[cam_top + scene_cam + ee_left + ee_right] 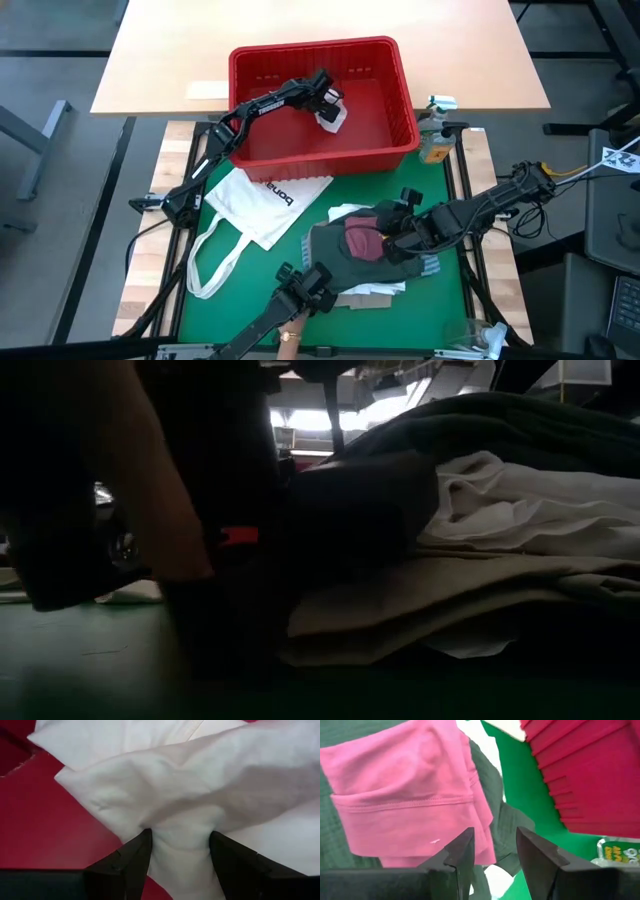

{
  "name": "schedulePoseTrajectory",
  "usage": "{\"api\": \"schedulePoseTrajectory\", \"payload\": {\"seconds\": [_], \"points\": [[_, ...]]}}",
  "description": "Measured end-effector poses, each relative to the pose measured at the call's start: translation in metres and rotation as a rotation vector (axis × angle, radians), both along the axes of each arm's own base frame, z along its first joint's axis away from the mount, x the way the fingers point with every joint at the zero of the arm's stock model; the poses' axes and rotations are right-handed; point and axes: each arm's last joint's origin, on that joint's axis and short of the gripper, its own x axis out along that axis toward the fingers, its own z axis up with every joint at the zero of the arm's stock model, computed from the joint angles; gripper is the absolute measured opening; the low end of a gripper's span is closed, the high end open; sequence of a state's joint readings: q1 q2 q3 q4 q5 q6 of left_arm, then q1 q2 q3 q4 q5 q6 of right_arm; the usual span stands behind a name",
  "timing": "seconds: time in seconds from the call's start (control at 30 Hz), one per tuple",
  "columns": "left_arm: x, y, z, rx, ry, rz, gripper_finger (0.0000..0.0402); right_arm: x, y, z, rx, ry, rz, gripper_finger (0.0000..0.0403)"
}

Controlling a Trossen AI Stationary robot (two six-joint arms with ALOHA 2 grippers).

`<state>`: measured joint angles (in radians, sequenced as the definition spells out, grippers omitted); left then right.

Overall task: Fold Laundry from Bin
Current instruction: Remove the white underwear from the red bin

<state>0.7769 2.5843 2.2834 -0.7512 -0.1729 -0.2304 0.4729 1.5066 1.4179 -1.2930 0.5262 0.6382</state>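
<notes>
Here, left gripper [177, 851] inside bin [395, 120], white cloth [190, 795] between its fingers.

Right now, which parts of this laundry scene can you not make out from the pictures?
- Low view: a dark, blurred shape close to the lens hides the left half; the red bin barely shows.
- Left wrist view: the white cloth runs off the frame, so its full shape is cut off.
- High view: garments under the dark green-grey top are mostly covered.
- Right wrist view: the bottle label is cut by the edge.

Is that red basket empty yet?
Not quite. The red basket holds one small white cloth, and the left gripper is around it.
</notes>
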Motion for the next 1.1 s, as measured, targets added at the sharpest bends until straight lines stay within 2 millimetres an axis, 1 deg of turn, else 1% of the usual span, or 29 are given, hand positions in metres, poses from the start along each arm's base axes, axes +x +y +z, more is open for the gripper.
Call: {"api": "schedulePoseTrajectory", "payload": {"seconds": [0.13,0.23,0.37,0.47,0.6,0.67,0.73,0.83,0.9,1.0,1.1], "points": [[-0.001,-0.001,-0.003,-0.022,-0.007,-0.011,0.0198,0.0,0.0,0.0,0.025,0.02,0.013,0.0144],[0.0,-0.001,-0.004,-0.032,-0.01,-0.016,0.0184,0.0,0.0,-0.001,0.029,0.025,0.021,0.0144],[-0.001,-0.003,-0.005,-0.077,-0.031,-0.039,0.0137,0.0,0.0,-0.001,0.029,0.024,0.021,0.0144],[0.0,-0.006,-0.003,-0.105,-0.044,-0.056,0.0088,0.0,0.0,-0.001,0.029,0.025,0.022,0.0144],[0.002,-0.012,0.006,-0.123,-0.064,-0.077,0.0022,-0.002,0.0,-0.001,0.029,0.047,0.023,0.0144],[0.002,-0.013,0.011,-0.128,-0.076,-0.086,0.0014,-0.003,0.0,-0.001,0.042,0.063,0.026,0.0144],[0.002,-0.016,0.017,-0.141,-0.085,-0.105,0.0015,-0.003,0.0,-0.002,0.052,0.074,0.029,0.0144],[0.002,-0.022,0.031,-0.159,-0.108,-0.148,0.0014,-0.004,0.0,-0.002,0.056,0.087,0.03,0.0144],[0.001,-0.023,0.047,-0.156,-0.141,-0.169,0.0013,-0.004,0.0,-0.002,0.056,0.087,0.03,0.0144],[-0.002,-0.026,0.079,-0.118,-0.197,-0.188,0.0012,-0.004,0.0,0.001,0.057,0.083,0.03,0.0144],[-0.007,-0.031,0.104,-0.078,-0.23,-0.194,0.0012,-0.004,0.0,0.004,0.06,0.077,0.03,0.0144]]}}
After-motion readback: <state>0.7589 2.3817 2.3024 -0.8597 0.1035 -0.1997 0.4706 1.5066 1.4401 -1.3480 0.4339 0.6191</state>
